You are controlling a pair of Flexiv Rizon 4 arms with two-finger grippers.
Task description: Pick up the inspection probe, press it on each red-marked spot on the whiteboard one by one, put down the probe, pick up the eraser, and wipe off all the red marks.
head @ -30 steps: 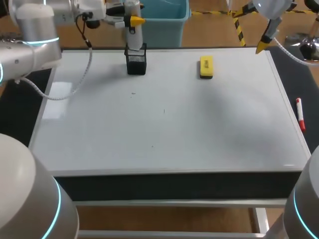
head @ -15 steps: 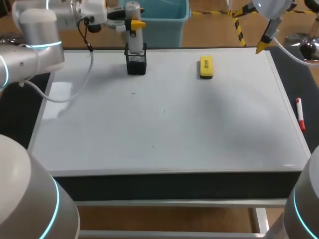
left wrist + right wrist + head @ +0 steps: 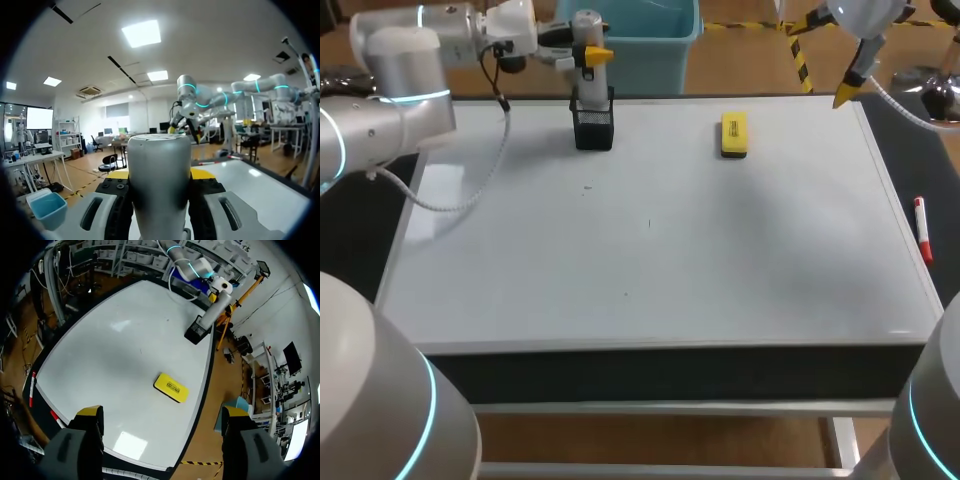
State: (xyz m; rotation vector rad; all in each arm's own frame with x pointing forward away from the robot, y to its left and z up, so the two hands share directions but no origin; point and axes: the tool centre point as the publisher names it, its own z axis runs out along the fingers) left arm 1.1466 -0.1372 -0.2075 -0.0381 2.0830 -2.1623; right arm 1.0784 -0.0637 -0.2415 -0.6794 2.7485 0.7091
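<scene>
L pincer (image 3: 586, 52) clamped on probe (image 3: 159, 170), probe's base hidden in black holder (image 3: 593, 127), R pincer (image 3: 162, 413) wide apart, empty

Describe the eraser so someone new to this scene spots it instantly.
Start at the whiteboard that covers the table and look along its far edge. To the right of the black mesh holder with the grey probe standing in it lies the eraser. It is the only flat yellow block on the board.
</scene>
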